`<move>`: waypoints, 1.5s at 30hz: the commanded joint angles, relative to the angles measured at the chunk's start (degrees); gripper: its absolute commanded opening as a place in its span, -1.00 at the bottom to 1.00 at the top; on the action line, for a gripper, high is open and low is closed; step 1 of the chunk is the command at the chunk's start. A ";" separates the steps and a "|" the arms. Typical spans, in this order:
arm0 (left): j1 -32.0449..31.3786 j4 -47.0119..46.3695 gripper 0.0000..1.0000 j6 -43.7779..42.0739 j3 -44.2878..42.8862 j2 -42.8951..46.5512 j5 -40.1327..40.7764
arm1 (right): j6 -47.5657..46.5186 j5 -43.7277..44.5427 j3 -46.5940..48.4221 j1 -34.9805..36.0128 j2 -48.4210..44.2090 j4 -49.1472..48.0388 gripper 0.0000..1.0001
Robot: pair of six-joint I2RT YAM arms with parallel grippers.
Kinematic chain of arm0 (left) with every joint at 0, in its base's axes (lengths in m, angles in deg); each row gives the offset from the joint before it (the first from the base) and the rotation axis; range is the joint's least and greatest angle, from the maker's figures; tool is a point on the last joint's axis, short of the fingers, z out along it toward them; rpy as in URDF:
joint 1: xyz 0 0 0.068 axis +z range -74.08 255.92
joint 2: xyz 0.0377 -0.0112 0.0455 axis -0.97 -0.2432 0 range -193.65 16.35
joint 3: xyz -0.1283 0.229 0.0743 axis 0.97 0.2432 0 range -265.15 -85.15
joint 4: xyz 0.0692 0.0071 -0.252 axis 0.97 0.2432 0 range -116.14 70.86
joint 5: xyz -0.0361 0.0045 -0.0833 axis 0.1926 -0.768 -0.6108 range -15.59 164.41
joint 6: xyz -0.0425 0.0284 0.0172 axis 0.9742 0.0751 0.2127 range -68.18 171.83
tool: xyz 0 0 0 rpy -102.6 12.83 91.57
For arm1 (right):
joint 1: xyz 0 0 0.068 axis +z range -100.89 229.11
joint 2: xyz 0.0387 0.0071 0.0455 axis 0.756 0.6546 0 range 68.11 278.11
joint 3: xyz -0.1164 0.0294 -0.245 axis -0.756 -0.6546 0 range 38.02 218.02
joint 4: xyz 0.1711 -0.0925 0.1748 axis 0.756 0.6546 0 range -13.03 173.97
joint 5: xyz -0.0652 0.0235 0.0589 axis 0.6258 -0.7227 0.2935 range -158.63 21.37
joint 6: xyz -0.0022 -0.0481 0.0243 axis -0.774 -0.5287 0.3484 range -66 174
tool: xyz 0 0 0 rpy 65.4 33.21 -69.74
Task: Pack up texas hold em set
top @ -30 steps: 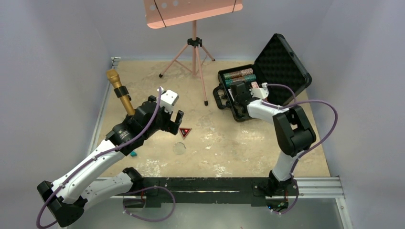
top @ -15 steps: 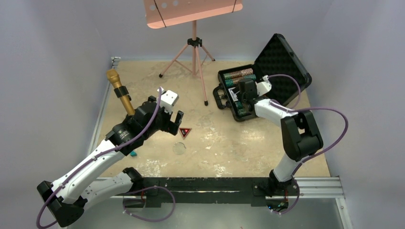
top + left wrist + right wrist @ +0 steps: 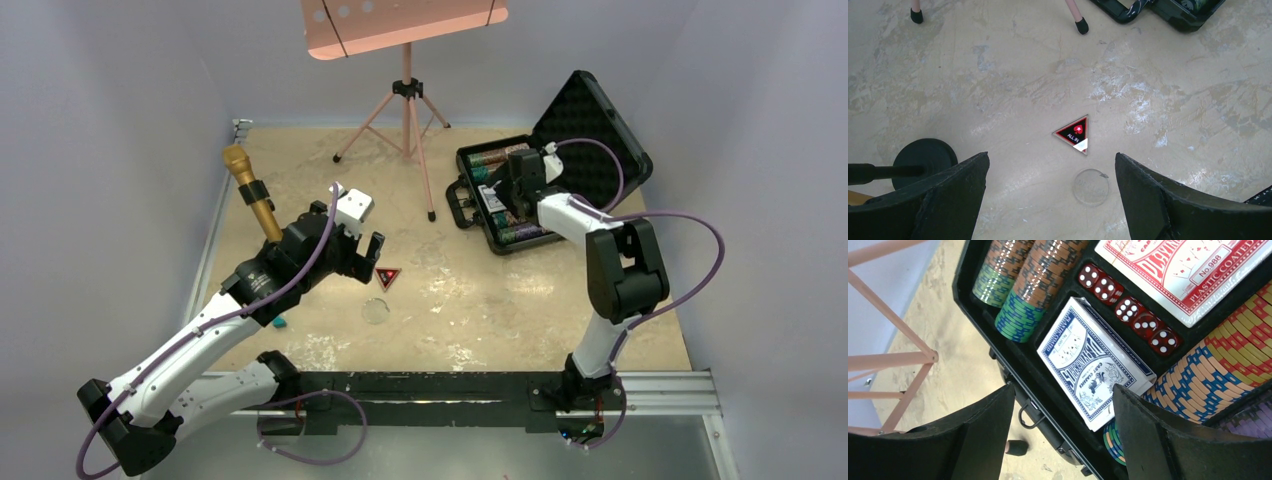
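The black case [image 3: 590, 115] stands open at the back right, foam lid up. In the right wrist view it holds striped poker chips [image 3: 1020, 277], red dice [image 3: 1125, 307], a red deck [image 3: 1193, 270] and a blue deck [image 3: 1095, 362] lying tilted on more chips. My right gripper [image 3: 512, 180] is open and empty above the case's left part [image 3: 1063, 437]. The triangular red-black button [image 3: 387, 277] lies on the table, and shows in the left wrist view [image 3: 1074, 134]. My left gripper [image 3: 360, 252] is open and empty just left of it [image 3: 1050, 200].
A gold microphone [image 3: 252, 192] stands at the left on a round black base [image 3: 925, 157]. A pink music stand [image 3: 405, 95] has tripod feet near the case. A clear round disc [image 3: 376, 311] lies near the button. A small teal piece [image 3: 281, 322] lies by the left arm.
My right gripper has turned but stayed over the same part of the case. The left arm has not moved.
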 commanded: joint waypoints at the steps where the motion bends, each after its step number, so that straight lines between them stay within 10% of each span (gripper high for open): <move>1: 0.23 -0.85 0.99 0.03 -2.21 0.74 0.81 | -0.37 -0.15 1.59 0.10 -0.15 1.95 0.50; 45: 0.23 -0.96 0.99 -0.13 -2.20 0.36 0.98 | 3.61 1.22 -1.31 2.30 1.36 1.65 0.51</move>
